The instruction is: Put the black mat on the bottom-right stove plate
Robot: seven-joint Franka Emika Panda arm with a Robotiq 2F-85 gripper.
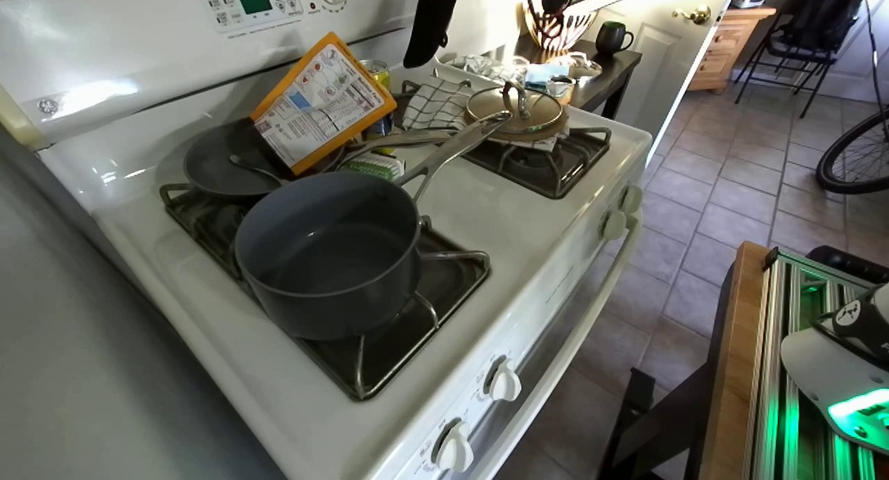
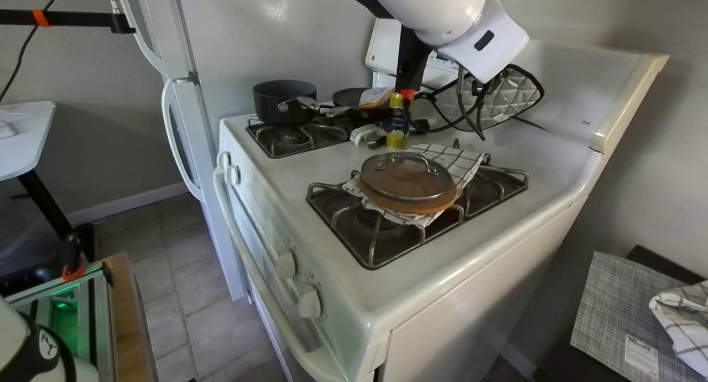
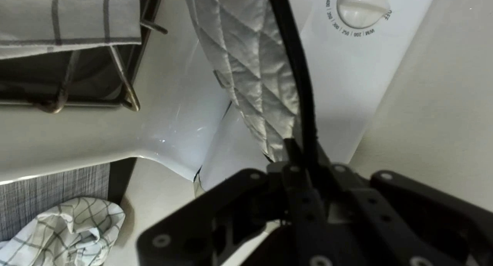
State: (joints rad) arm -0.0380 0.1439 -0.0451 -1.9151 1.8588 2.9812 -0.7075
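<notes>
Closest, the tool (image 3: 308, 154) clamps the mat (image 3: 254, 69) by its edge over the rear of the stove (image 2: 329, 165). Quilted, it should handle light and soft, perhaps sagging; an edge hold suits.

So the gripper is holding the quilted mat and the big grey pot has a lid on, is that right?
Not quite: the big grey pot is uncovered, as an exterior view shows. The gripper does hold the quilted mat.

Blk/slvr quilted mat (image 3: 254, 66), held tilted.
</notes>
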